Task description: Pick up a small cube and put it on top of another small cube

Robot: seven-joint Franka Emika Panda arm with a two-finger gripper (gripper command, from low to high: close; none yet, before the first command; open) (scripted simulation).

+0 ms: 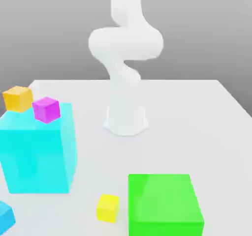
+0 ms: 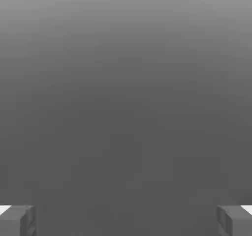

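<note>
The small sky-blue cube point(image 1: 5, 218) lies on the white table at the exterior view's lower left edge, partly cut off. A small yellow cube point(image 1: 108, 208) rests on the table near the front. On the top of the big cyan block sits a small magenta cube point(image 1: 47, 109). A small orange cube point(image 1: 17, 98) is at that block's far left corner; whether it rests on the block or behind it I cannot tell. My gripper point(image 2: 126, 221) is open, its grey fingertips point(image 2: 17, 220) far apart with nothing between them, facing plain grey background.
A large translucent cyan block point(image 1: 37, 156) stands at the exterior view's left. A large green block point(image 1: 165, 205) stands at the front right, close to the yellow cube. The white arm's base point(image 1: 126, 119) rises from the table point(image 1: 197, 122) at mid-back.
</note>
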